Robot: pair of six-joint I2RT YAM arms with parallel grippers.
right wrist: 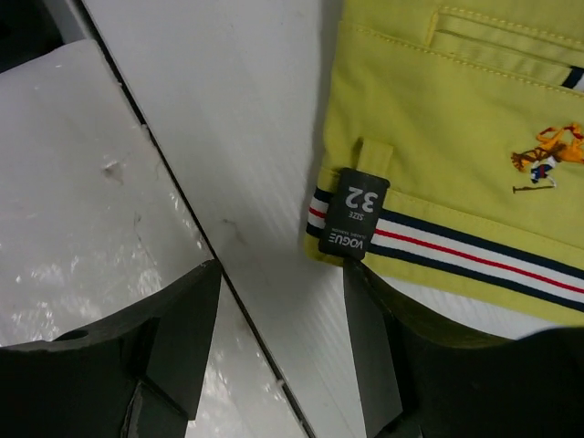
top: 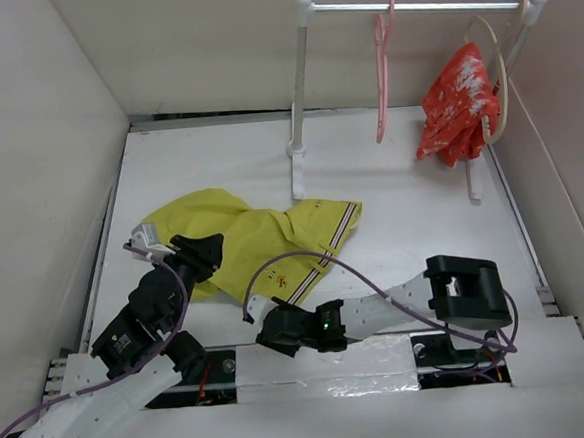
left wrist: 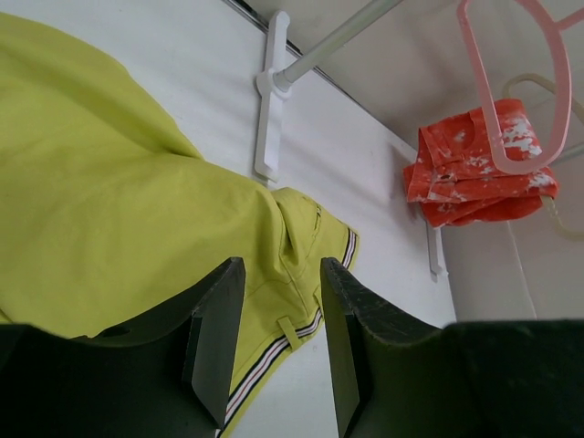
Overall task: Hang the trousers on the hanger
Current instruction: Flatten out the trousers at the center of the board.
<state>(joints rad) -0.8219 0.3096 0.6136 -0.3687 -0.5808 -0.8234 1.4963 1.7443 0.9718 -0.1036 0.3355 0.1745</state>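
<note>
White table [top: 403, 231], with mustard-yellow cloth trousers [top: 248, 232] lying crumpled near its middle.
We see the 2 grippers open and empty: left gripper [left wrist: 281, 269] over the trousers, right gripper [right wrist: 283, 274] beside their striped waistband [right wrist: 456, 242]; the thin pink plastic hanger [top: 382, 72] hangs on the white rail [top: 428, 8].

rack post [top: 300, 78] stands just beyond the trousers [top: 253, 237].

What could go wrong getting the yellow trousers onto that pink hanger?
The trousers lie crumpled, so the open left gripper or right gripper may pinch only one layer. The pink hanger hangs loose on the rail; threading cloth could swing or unhook it. The red garment nearby might snag.
</note>
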